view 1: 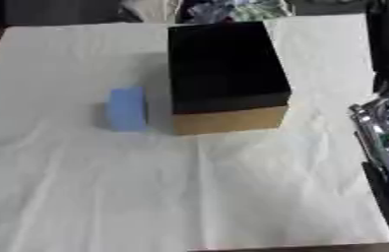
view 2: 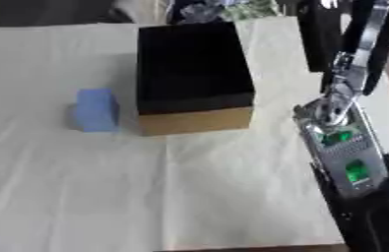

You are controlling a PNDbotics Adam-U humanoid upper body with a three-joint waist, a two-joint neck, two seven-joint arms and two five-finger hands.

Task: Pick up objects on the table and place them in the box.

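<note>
A blue block (view 1: 128,109) lies on the white cloth, just left of the box and apart from it. The box (view 1: 225,64) stands mid-table; it looks black from above and has a tan front wall (view 1: 229,120). My right arm comes in from the lower right. My right hand (view 2: 349,156) hangs over the table's right edge, to the right of the box and touching neither thing. Its silver back shows green boards, and its black forearm runs straight toward the lower right corner; the hand holds nothing. My left hand does not show.
The white cloth (view 1: 189,197) covers the table, with wide bare stretches in front of the box and at the left. The table's front edge (view 1: 301,246) shows at the bottom. Dark clutter (view 1: 223,10) lies beyond the far edge.
</note>
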